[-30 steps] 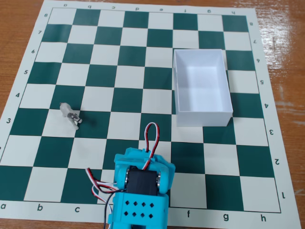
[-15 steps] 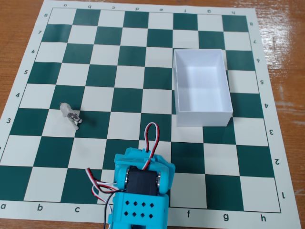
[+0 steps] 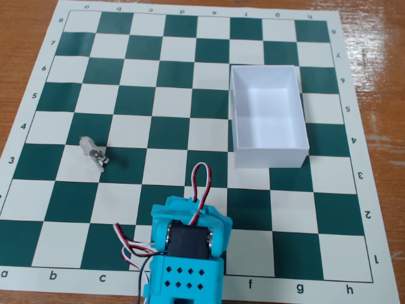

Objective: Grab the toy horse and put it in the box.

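The toy horse (image 3: 93,151) is a tiny pale figurine with dark marks, standing on the chessboard's left side near row 3, on the line between a white and a green square. The box (image 3: 271,157), white and open-topped, sits on the right half of the board with nothing in it. My turquoise arm (image 3: 188,253) rises at the bottom centre, folded over itself. Its gripper (image 3: 192,206) end points toward the board's middle, well apart from both horse and box. The fingers are hidden under the housing, so their state does not show.
A green-and-white chessboard mat (image 3: 183,101) covers most of the wooden table (image 3: 19,25). Red, white and black wires (image 3: 201,180) loop up from the arm. Nothing else stands on the squares between horse and box.
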